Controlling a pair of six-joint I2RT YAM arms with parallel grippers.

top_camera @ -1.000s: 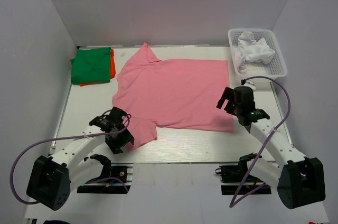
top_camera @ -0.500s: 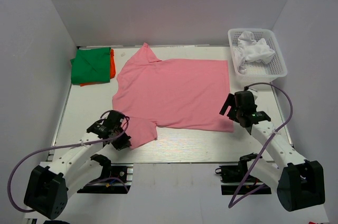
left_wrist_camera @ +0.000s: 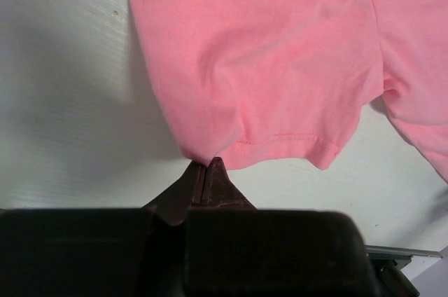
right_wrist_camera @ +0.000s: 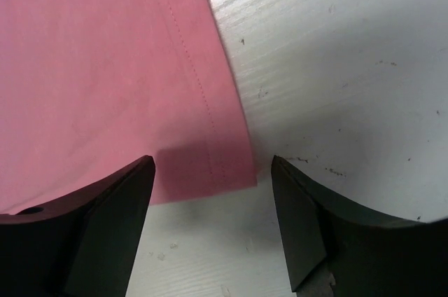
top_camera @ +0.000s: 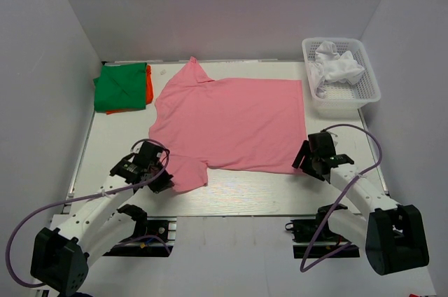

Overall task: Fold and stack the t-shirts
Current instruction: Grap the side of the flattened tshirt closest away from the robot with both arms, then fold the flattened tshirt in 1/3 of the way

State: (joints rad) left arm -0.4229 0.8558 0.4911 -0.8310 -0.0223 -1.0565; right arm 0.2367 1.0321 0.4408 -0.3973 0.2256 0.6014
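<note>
Left claw (left_wrist_camera: 204, 167) has snapped together: a moment ago its two fingers were apart over the pink t-shirt (top_camera: 231, 122), and now they meet tip to tip right at the edge of the near sleeve (left_wrist_camera: 266, 87). It looks like a pinch on the very edge, with a bit of cloth caught between them. Right claw (right_wrist_camera: 211, 164) has dropped low to the near bottom corner (right_wrist_camera: 231, 164) of the same shirt. Its fingers are apart, one over the cloth and one on the bare counter (top_camera: 245, 192), with the corner in between, and they have started to close in. The pink t-shirt has hardly moved; only its near sleeve edge has been lifted and drawn in a little. The rest lies flat and spread out in the middle of the counter, with no fold made yet. I think both arms are getting hold of the near edge so they can lift it and fold it over. At the far left corner sits a folded green t-shirt (top_camera: 120, 87) on top of an orange t-shirt (top_camera: 149, 83). A crumpled white t-shirt (top_camera: 336, 66) waits in the basket (top_camera: 371, 94) at the far right, so there is more folding to do.
</note>
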